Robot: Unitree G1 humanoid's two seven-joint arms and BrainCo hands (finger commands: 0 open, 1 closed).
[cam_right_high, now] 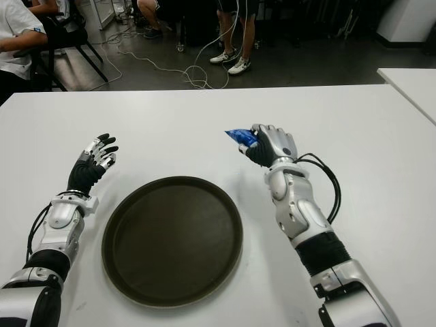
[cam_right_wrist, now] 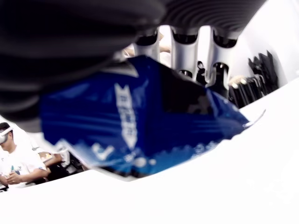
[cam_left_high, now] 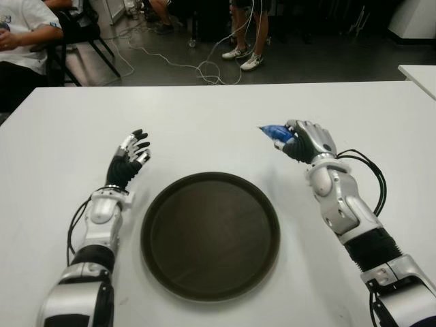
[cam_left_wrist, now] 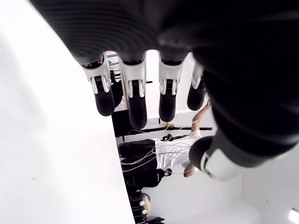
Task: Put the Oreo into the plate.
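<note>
A blue Oreo packet [cam_left_high: 274, 131] sticks out of my right hand [cam_left_high: 304, 141], whose fingers are curled around it; the right wrist view shows the blue wrapper [cam_right_wrist: 140, 121] filling the palm. This hand is above the white table, beyond the right rim of the plate. The dark brown round plate [cam_left_high: 210, 234] lies in the middle near the front edge, with nothing in it. My left hand [cam_left_high: 129, 160] shows to the left of the plate, fingers spread [cam_left_wrist: 135, 93] and holding nothing.
The white table [cam_left_high: 204, 122] stretches wide behind the plate. Another white table corner [cam_left_high: 419, 75] shows at the far right. Beyond the far edge are a seated person [cam_left_high: 20, 41], chair legs, standing legs [cam_left_high: 245, 41] and loose cables [cam_left_high: 197, 68] on the floor.
</note>
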